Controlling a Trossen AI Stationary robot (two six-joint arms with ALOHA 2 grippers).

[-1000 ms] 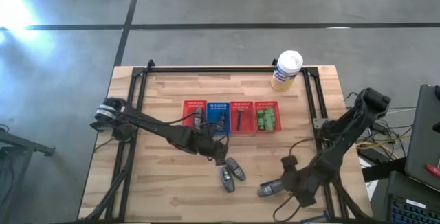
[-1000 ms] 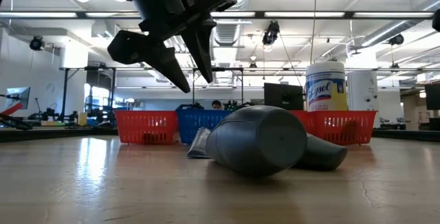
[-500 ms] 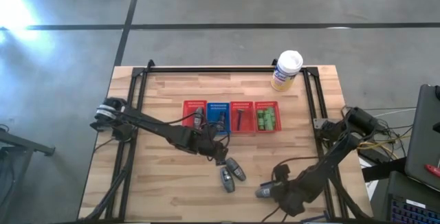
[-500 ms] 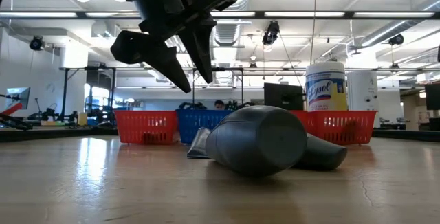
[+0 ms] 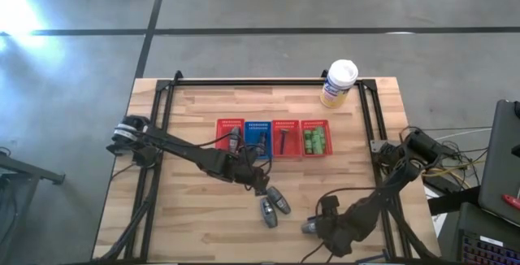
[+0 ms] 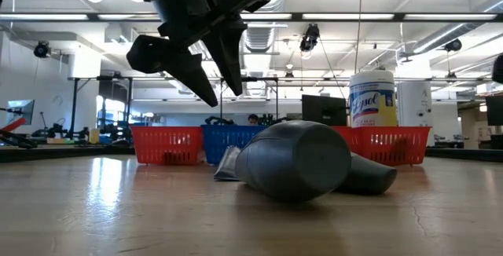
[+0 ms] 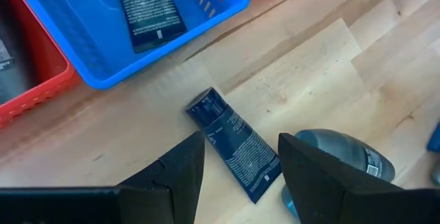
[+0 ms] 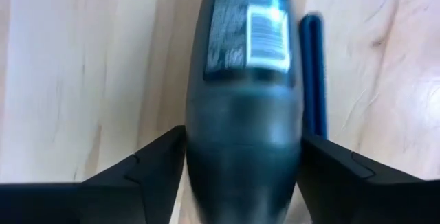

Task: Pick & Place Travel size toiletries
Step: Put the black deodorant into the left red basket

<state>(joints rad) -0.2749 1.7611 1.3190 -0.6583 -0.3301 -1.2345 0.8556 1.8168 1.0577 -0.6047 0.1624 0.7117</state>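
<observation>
1. Your left pincer [image 5: 258, 180] is hovering above the desk [image 5: 195, 224] just in front of the blue basket [image 5: 257, 139], its fingers [image 7: 180, 172] partly open and holding nothing.
2. Directly beyond those fingers a dark blue flat tube [image 7: 236, 145] is lying on the wood; it carries small white print, too fine to read.
3. Beside it two grey rounded tubes [image 5: 273, 206] are lying together on the desk.
4. Your right pincer [image 5: 318, 225] is sitting low near the desk's front edge, its fingers straddling a grey rounded tube [image 8: 244, 93] that shows a barcode and unreadable white text; whether the fingers are pressing on it, you cannot tell.
5. A second dark tube [image 7: 148, 7] is resting in the blue basket, and green packets [image 5: 315, 141] are filling the rightmost red basket [image 5: 315, 124].
6. The white-capped canister [image 6: 372, 99] is standing behind the baskets, its script logo only partly legible.
</observation>
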